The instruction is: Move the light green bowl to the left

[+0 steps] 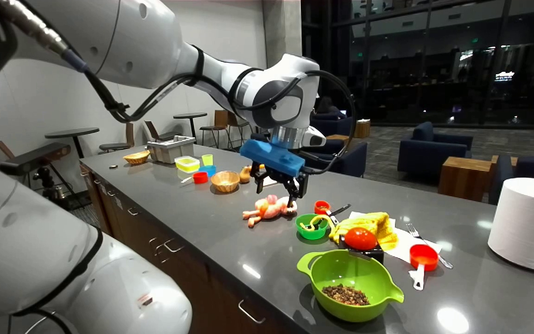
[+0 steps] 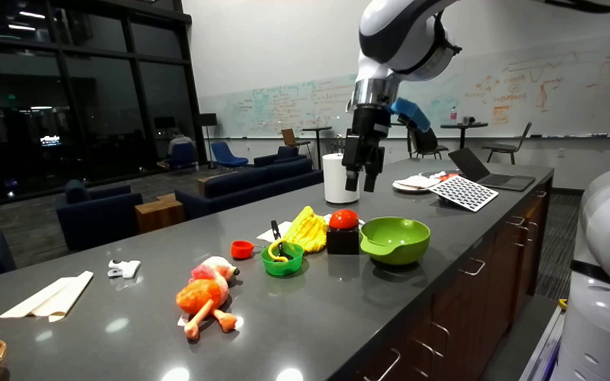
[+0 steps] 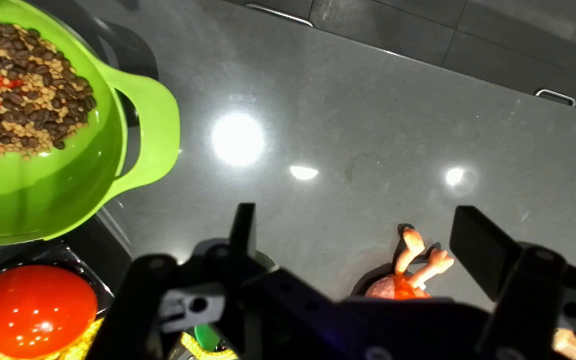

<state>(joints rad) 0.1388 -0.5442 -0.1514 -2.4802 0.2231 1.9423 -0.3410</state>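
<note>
The light green bowl (image 1: 348, 269) stands upright on the grey counter near its front edge, with brown bits inside. It shows in both exterior views (image 2: 396, 248). In the wrist view the bowl (image 3: 103, 160) is cut off at the upper left, with its loop handle pointing toward the middle of the picture. My gripper (image 1: 275, 195) is open and empty, in the air above the counter and apart from the bowl. Its fingers point down in an exterior view (image 2: 360, 182). In the wrist view the gripper's fingers (image 3: 355, 220) are wide apart, to the right of the bowl.
A black box with a red dome (image 2: 343, 219) stands close beside the bowl. A yellow cloth (image 2: 305, 231), a darker green cup (image 2: 284, 267), a plush toy (image 2: 204, 296) and a paper towel roll (image 1: 526, 227) are on the counter. The counter's drawer-side edge runs near the bowl.
</note>
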